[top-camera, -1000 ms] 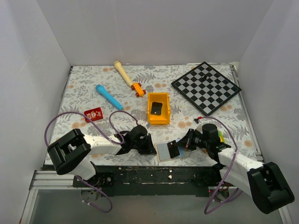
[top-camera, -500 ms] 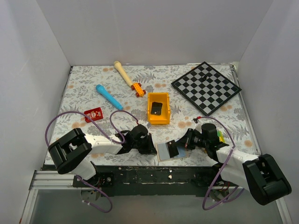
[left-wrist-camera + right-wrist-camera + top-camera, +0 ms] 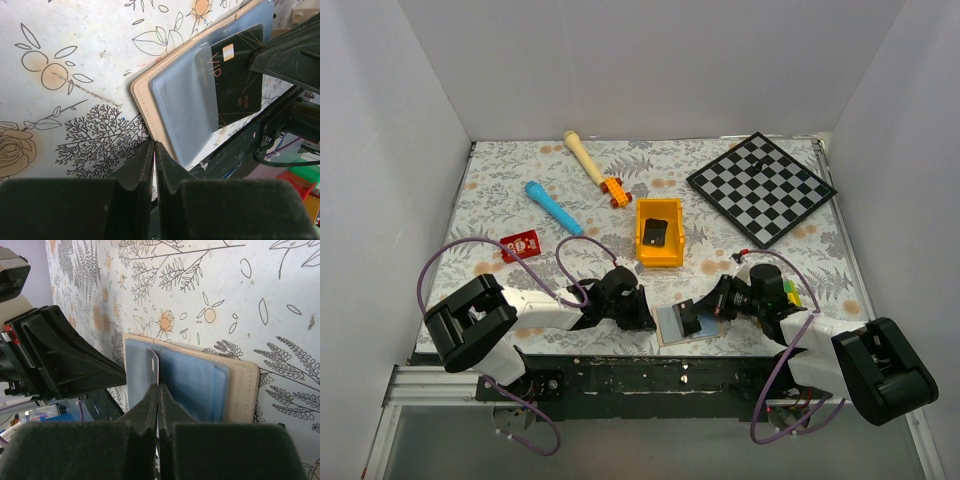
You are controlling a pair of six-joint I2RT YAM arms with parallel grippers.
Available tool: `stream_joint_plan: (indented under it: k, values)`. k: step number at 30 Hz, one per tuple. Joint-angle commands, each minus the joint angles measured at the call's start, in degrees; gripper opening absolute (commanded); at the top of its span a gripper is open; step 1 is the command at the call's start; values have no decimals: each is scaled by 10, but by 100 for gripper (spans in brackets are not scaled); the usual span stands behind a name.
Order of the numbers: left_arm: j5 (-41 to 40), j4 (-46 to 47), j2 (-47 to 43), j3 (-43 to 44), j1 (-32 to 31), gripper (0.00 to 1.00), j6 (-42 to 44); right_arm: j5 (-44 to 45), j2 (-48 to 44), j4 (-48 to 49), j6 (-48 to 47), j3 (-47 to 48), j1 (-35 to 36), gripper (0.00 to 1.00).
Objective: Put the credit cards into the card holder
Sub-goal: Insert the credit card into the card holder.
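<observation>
Left wrist: black card point(image 3: 239, 75), clamped in right fingers point(image 3: 145, 410), is seemingly half-slid into card holder point(image 3: 145, 95); left fingers point(image 3: 137, 170) are held together; deeper pushing is needed.

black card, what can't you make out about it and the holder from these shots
1. Right wrist view: the black card sits nearly edge-on in the shut right gripper, so its face is barely visible.
2. Left wrist view: its fine print is too small to read, and the right gripper covers part of one edge.
3. Left wrist view: the shut left gripper blocks the view of part of the card holder's edge.
</observation>
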Motion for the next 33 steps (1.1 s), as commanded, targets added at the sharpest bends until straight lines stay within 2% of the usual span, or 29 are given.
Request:
stream_joint_plan:
  k: [1, 14, 24, 33]
  values:
    - [-5, -2, 3, 15, -3, 4, 7, -2, 11, 31, -1, -16, 0, 1]
    - [-2, 4, 6, 13, -3, 4, 7, 15, -4, 23, -1, -37, 13, 1]
    - [-2, 6, 5, 10, -3, 4, 5, 43, 37, 69, 28, -35, 56, 1]
    - [-2, 6, 3, 7, -3, 3, 4, 108, 44, 103, 74, -50, 103, 1]
